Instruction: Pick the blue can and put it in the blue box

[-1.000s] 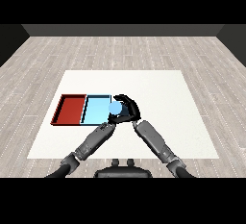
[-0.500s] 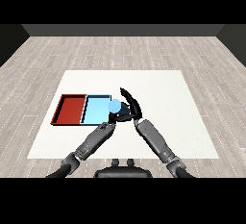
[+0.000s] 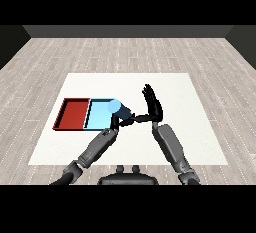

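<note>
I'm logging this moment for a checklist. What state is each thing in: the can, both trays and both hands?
Light blue cylindrical can: tipped over at the light blue tray's right edge, whether lifted or resting cannot be told.
Light blue tray: flat on the white table, nothing seen lying inside.
Red tray: flat beside the light blue tray, nothing in it.
Left hand: by the can, fingers unclear.
Right hand: open, fingers straight, raised upward.

The blue can (image 3: 119, 109) is at the light blue tray's (image 3: 98, 115) right edge; tipped over.
</note>
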Available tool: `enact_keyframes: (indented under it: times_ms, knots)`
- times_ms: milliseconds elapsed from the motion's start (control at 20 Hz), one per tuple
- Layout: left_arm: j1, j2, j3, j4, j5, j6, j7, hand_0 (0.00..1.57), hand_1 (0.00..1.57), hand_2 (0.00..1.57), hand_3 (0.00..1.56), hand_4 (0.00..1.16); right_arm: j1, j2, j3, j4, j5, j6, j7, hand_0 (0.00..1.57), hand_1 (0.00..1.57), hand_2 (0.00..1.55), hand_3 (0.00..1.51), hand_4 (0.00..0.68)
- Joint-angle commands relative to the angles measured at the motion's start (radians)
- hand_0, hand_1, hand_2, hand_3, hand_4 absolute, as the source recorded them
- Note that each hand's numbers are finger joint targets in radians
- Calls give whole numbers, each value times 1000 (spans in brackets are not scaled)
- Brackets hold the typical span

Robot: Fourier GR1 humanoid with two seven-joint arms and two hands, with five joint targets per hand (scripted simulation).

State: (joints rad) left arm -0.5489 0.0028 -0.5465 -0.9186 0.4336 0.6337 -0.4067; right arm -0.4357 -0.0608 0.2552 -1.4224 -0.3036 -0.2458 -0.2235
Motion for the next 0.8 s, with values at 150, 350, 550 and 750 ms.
enact_keyframes:
  times_ms: [150, 350, 550, 750]
  knots:
    - [4, 91, 82, -50, -31, 16, 10, 1571, 1571, 1568, 1468, 1139, 158, -59, -74, -315, -78, 18, 38, 0, 0, 0, 0, 0]
    - [-11, 130, 119, -14, -53, -1, 50, 1571, 1571, 1563, 1476, 1150, 196, -95, -190, -311, -114, 26, 16, 0, 0, 0, 0, 0]
    - [-65, 240, 177, -2, -61, -29, 168, 1571, 1571, 1562, 1471, 1127, 231, -120, -234, -288, -153, 92, -2, 0, 0, 0, 0, 0]
    - [-122, 216, 246, 187, -72, -53, 118, 1571, 1571, 1571, 1488, 1115, 188, -145, -312, -201, -157, 110, -34, 0, 0, 0, 0, 0]
